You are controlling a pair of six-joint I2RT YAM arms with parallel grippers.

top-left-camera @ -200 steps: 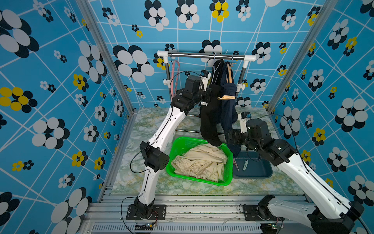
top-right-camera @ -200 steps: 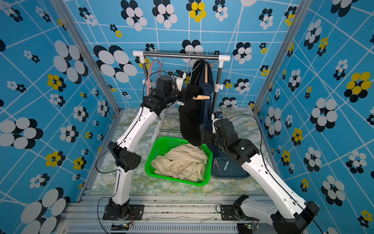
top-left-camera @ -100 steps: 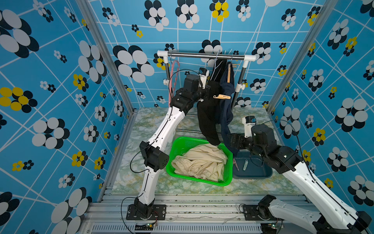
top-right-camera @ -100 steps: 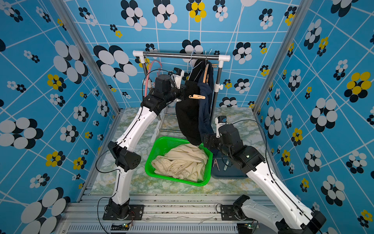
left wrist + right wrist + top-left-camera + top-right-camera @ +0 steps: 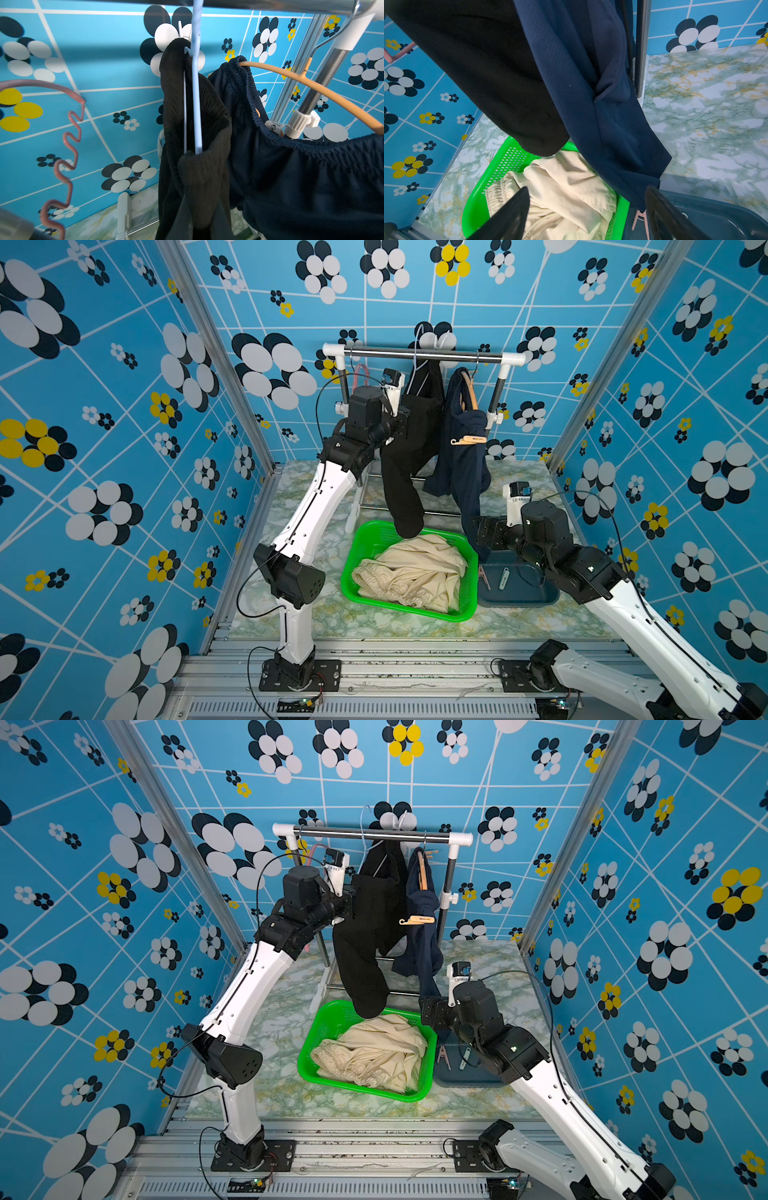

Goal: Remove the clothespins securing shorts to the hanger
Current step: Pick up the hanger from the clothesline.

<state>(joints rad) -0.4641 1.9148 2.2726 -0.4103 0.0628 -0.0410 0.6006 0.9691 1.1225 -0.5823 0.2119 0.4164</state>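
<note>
Clothespin [image 5: 468, 440], tan wood, is biting the waistband of the navy shorts [image 5: 465, 472], which are hanging from a tan hanger [image 5: 311, 85] on the rail [image 5: 419, 354]. Black shorts [image 5: 409, 456] are hanging beside them on a blue hanger [image 5: 196, 93]; the left claw [image 5: 200, 197] is clenching a fold of them. Right claw [image 5: 587, 189] is hovering released, jaws wide, by the navy hem. Beige shorts [image 5: 411, 572] are lying in the green basket [image 5: 399, 605]; two loose clothespins [image 5: 503, 577] are lying in the dark bin [image 5: 519, 601]. Marbled table [image 5: 374, 622] is carrying both; blue flower-print walls [image 5: 124, 406] are enclosing it. Black cloth is hiding the left claw's tips.
</note>
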